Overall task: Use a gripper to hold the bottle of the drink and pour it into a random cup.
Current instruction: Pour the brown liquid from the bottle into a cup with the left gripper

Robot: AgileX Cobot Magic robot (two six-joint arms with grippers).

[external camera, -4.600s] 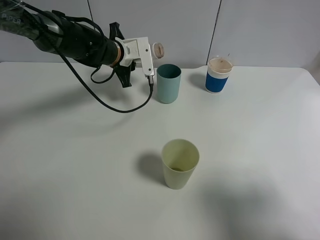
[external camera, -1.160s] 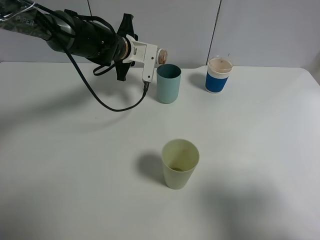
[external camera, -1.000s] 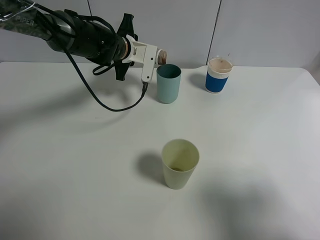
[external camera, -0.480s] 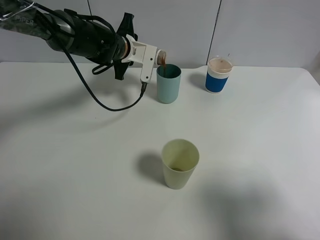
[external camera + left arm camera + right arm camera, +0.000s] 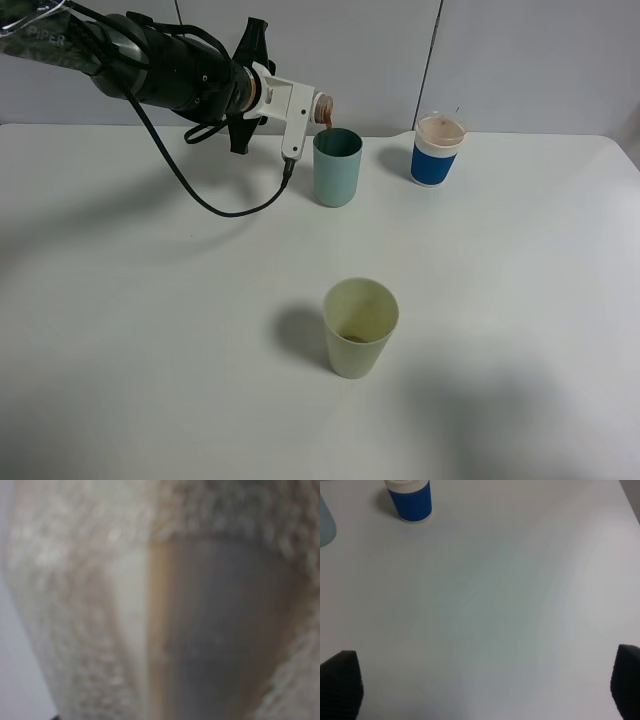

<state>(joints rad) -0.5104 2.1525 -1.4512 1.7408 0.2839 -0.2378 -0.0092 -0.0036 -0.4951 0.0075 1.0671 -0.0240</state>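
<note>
The right gripper [image 5: 483, 684] has its jaws spread and holds nothing, leaving the pour to the other arm. The pale yellow-green cup [image 5: 360, 325] stands well apart from the work. Farther back, the left gripper [image 5: 303, 104] pinches the bottle of the drink [image 5: 323, 108] tipped sideways, so that its tan-rimmed neck hangs over the rim of the teal cup [image 5: 337, 168]. The white camera mount hides most of the bottle's body. The blurred left wrist view probably shows its wall.
</note>
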